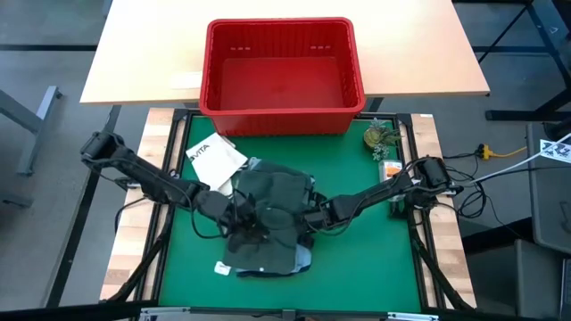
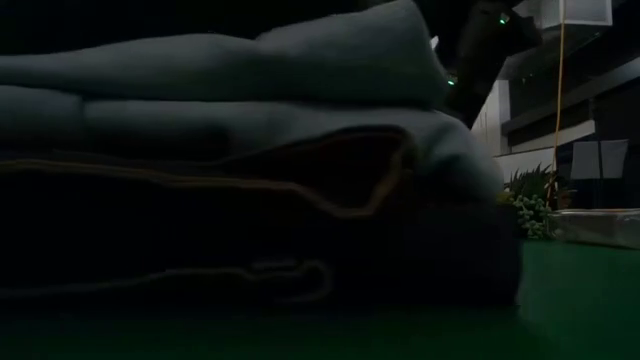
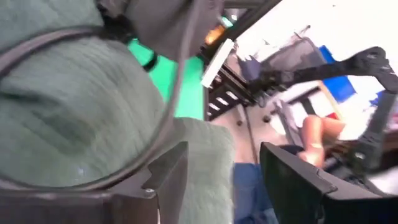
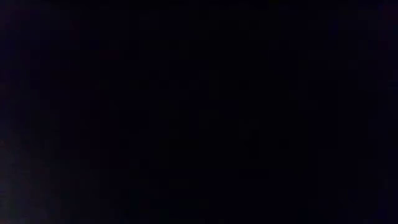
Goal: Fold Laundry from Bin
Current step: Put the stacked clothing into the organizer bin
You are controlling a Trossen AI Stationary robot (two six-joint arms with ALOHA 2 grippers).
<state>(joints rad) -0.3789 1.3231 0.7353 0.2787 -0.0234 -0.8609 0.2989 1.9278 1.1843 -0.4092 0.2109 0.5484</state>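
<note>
High view: bin (image 1: 281,76) sits at the far edge of the green mat (image 1: 357,241), looks empty, only bare red floor showing. All laundry visible is in one stack (image 1: 268,223) mid-mat, dark olive piece on top, a light blue edge peeking out at the near side. White tote (image 1: 214,160) lies just beside the stack toward the far left corner; small plant (image 1: 382,138) near the far right corner. Both arms reach in over the stack: left gripper (image 1: 239,214) on its left part, right gripper (image 1: 312,217) at its right edge. Low view: stack (image 2: 250,160) fills the picture, several folded layers with stitched seams, one dark arm coming down behind it; plant (image 2: 530,205) off to the side. Left wrist view: left gripper (image 3: 224,171) has fingers spread wide, nothing pinched between them, olive cloth (image 3: 68,118) right beside one finger and blue denim below the gap. Right wrist view: all black, lens likely pressed into cloth; right fingers read as shut, cannot tell if they pinch fabric. My read: last fold or smoothing of the top piece, task close to done. Next move calls for lifting both grippers straight up without dragging the top layer off the stack.
</note>
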